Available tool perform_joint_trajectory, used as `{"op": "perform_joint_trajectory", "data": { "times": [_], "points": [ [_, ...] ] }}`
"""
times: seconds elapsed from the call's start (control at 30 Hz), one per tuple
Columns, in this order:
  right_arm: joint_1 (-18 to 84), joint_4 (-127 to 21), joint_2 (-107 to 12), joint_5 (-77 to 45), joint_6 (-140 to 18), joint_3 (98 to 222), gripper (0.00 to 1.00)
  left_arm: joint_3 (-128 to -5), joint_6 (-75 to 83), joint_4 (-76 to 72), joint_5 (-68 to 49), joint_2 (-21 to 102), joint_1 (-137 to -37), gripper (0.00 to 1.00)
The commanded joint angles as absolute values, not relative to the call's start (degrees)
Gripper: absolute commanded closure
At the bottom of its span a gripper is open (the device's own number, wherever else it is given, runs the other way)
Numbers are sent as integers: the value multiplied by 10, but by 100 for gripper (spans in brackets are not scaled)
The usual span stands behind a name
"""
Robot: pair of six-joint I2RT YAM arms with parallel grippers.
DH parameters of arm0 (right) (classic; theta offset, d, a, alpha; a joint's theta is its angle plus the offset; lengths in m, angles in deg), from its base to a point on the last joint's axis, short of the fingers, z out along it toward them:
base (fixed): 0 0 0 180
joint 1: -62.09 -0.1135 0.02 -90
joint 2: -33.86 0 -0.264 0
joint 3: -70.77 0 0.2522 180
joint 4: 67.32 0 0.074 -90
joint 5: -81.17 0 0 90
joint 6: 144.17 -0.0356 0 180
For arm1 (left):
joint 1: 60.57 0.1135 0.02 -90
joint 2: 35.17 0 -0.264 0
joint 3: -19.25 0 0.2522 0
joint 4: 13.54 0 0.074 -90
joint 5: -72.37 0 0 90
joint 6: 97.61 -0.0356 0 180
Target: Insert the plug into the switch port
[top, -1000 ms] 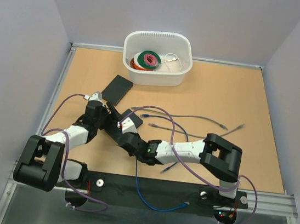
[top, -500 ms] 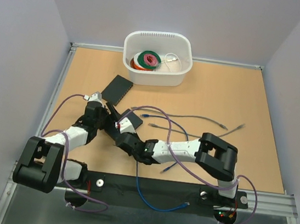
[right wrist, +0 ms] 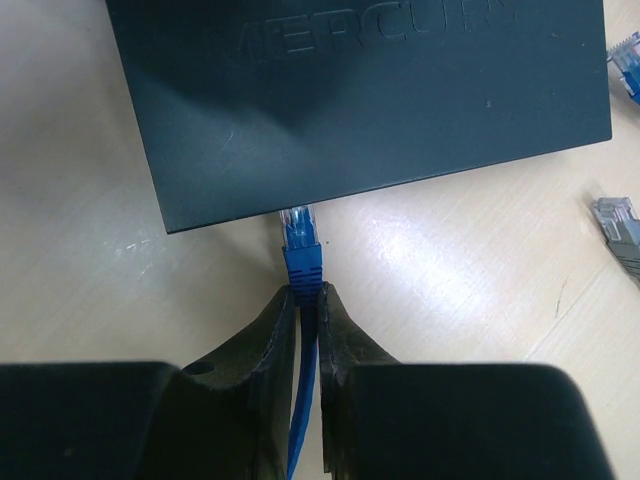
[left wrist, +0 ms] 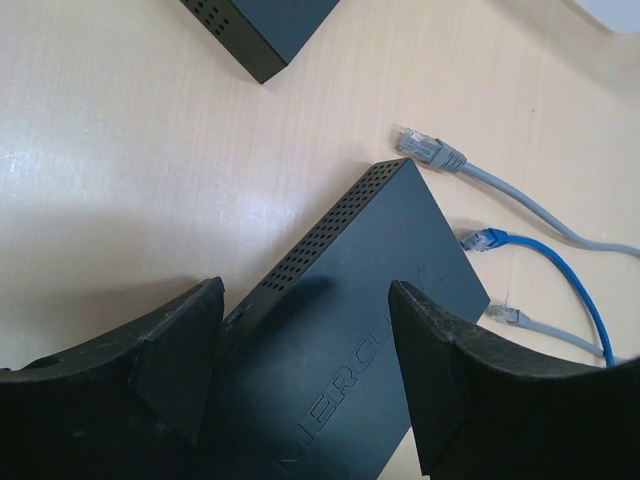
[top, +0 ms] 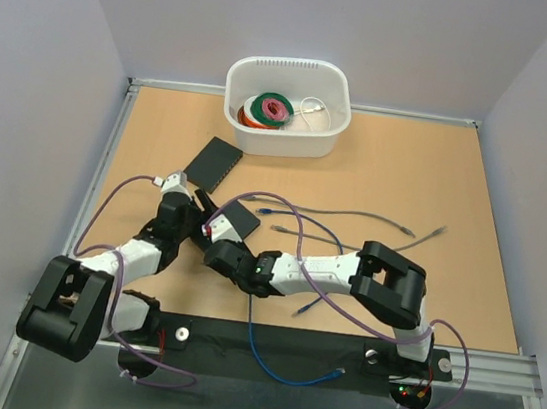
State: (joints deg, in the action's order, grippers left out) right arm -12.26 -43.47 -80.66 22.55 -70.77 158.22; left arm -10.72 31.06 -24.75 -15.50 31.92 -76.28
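Observation:
A black switch (top: 239,218) lies on the wooden table; in the right wrist view its near edge (right wrist: 380,90) fills the top. My right gripper (right wrist: 306,295) is shut on a blue plug (right wrist: 301,250), whose clear tip touches the switch's near edge from below. The port itself is hidden under that edge. My right gripper (top: 218,241) sits just in front of the switch. My left gripper (left wrist: 310,350) is open, its fingers (left wrist: 180,350) standing either side over the switch (left wrist: 350,300). From above, the left gripper (top: 200,207) is at the switch's left end.
A second black switch (top: 214,161) lies farther back on the left. Grey cables (top: 373,218) and another blue plug (top: 265,208) trail across the middle. A white bin (top: 234,83) with tape rolls stands at the back. The held blue cable (top: 263,360) loops over the front rail.
My right arm has barely moved, keeping the blue plug at the switch's near edge. The left arm has shifted slightly toward the front.

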Motion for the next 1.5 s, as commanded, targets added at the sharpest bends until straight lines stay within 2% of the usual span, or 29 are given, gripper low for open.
{"op": "perform_joint_trajectory", "data": {
  "times": [0.0,0.2,0.73,1.13,1.3,1.4,1.47],
  "points": [
    [-121,-566,-814,243,-715,1635,100,-67,384,-212,-58,296,-815,23],
    [-115,-587,-813,246,-720,1644,100,-33,415,-225,-61,278,-828,23],
    [-98,-714,-805,214,-706,1664,100,-39,420,-259,-51,360,-840,23],
    [-76,-680,-845,218,-731,1743,100,-37,422,-268,-50,369,-840,24],
    [-76,-677,-853,222,-737,1728,100,-37,421,-269,-49,369,-840,24],
    [-76,-678,-850,217,-738,1709,94,-37,421,-269,-50,368,-840,24],
    [-76,-678,-845,215,-741,1692,83,-37,420,-269,-50,367,-840,24]
  ]
}}
